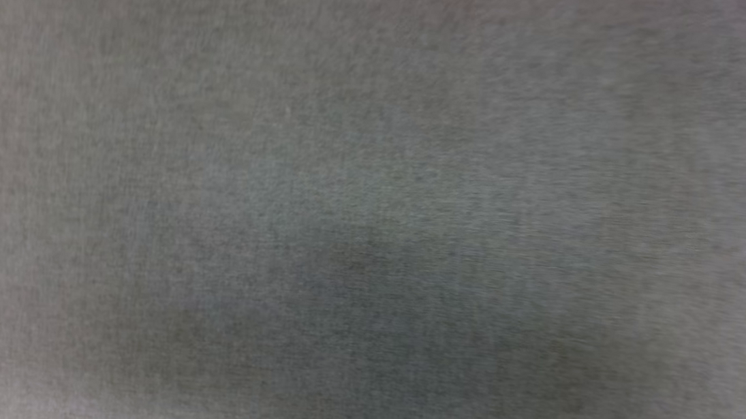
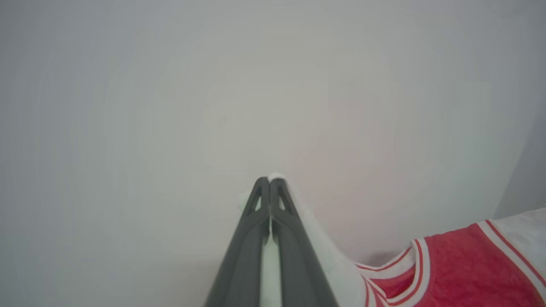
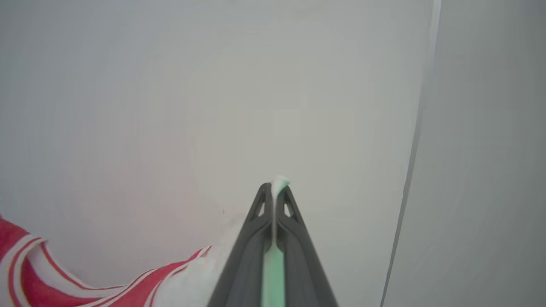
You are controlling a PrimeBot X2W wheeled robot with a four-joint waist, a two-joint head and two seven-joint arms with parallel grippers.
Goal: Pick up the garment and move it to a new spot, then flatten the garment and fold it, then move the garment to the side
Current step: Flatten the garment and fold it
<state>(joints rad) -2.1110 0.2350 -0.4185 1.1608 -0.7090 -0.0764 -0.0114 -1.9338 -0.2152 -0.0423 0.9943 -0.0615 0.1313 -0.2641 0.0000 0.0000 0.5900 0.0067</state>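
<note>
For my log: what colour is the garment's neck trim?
White with red stripes. Neck trim of the garment shows best in left wrist view.

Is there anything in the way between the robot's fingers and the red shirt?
Nothing visible is. The left gripper is shut on a white edge of the garment, and the right gripper pinches white cloth of it too. The head view is too blurred to add anything.

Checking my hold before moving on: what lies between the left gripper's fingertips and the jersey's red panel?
In the left wrist view, a white fold of the garment runs from the shut left gripper to the red; nothing else.
</note>
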